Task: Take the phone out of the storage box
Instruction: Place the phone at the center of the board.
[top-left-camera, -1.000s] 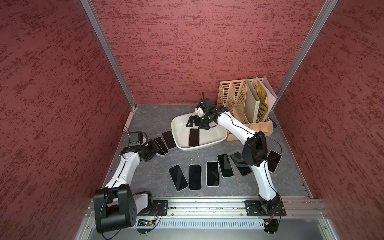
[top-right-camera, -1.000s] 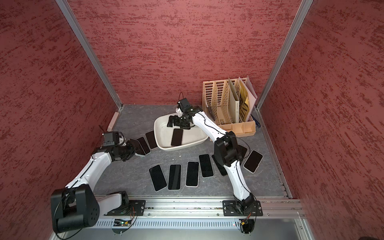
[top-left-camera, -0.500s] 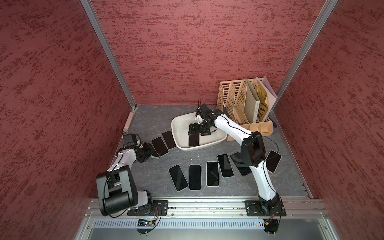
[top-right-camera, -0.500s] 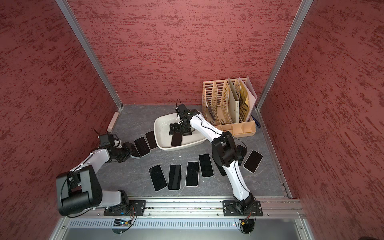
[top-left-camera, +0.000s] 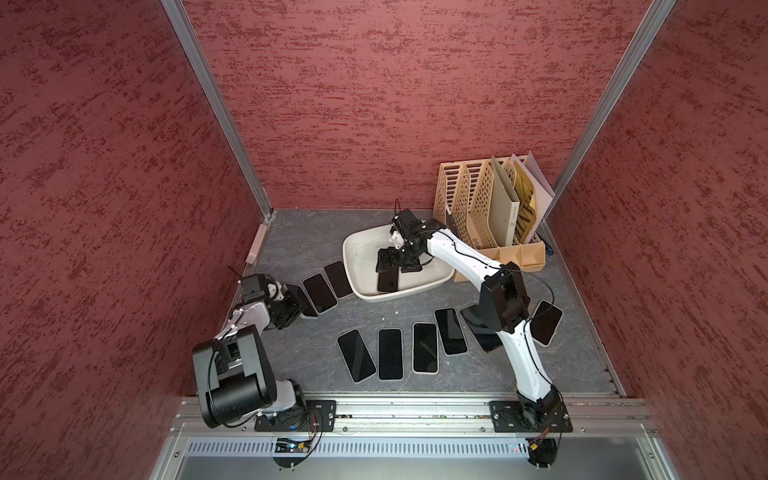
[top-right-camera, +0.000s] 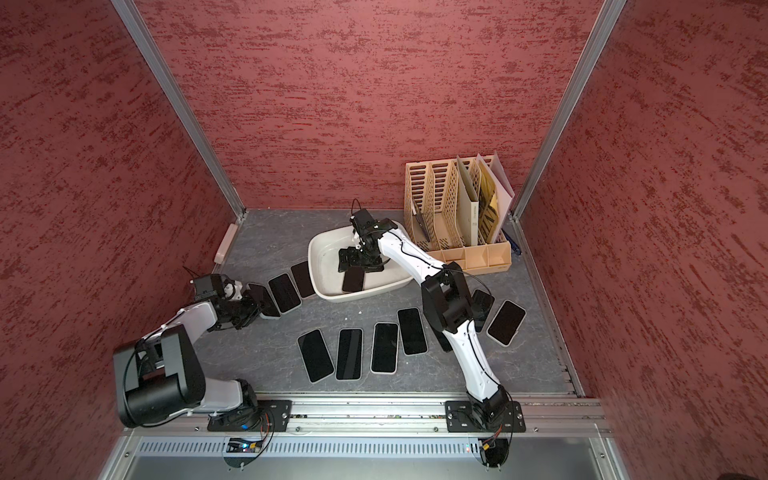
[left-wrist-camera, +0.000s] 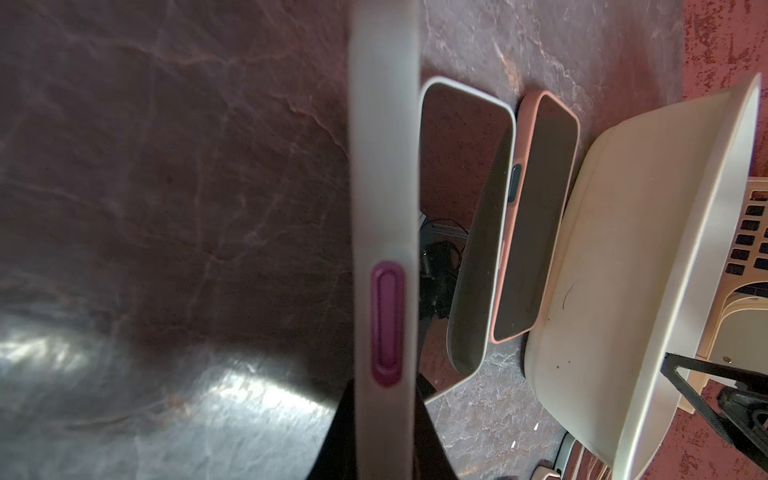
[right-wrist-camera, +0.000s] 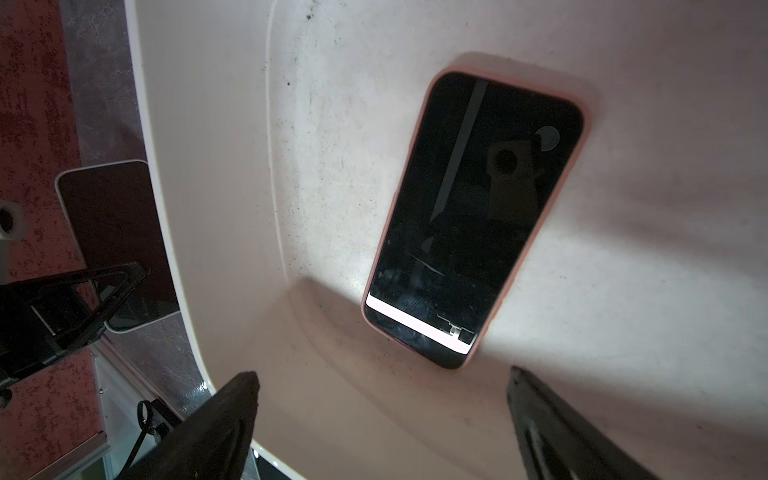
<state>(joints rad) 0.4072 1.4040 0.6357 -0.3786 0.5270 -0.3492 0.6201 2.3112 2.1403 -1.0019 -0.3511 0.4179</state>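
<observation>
Though top views miss it, phone (right-wrist-camera: 473, 216) is pink-cased.

**Change over the last second: right tool lowered, left arm folded.**
The right tool (top-left-camera: 395, 266) has descended from above the far rim of the shallow white plastic storage box (top-left-camera: 361, 253) to a position inside it. It is now just over the far end of the pink-cased, black-screened phone (top-left-camera: 388, 280) lying on the box floor. Most of that drop came in the first half-second. The left arm has folded: its black elbow joint (top-left-camera: 232, 374) has shifted forward from the metal front rail (top-left-camera: 395, 409) towards the grey surface (top-left-camera: 307, 353). The left tool (top-left-camera: 296, 308), carrying the white-cased phone (left-wrist-camera: 384, 166) on edge, has drawn back slightly.
</observation>
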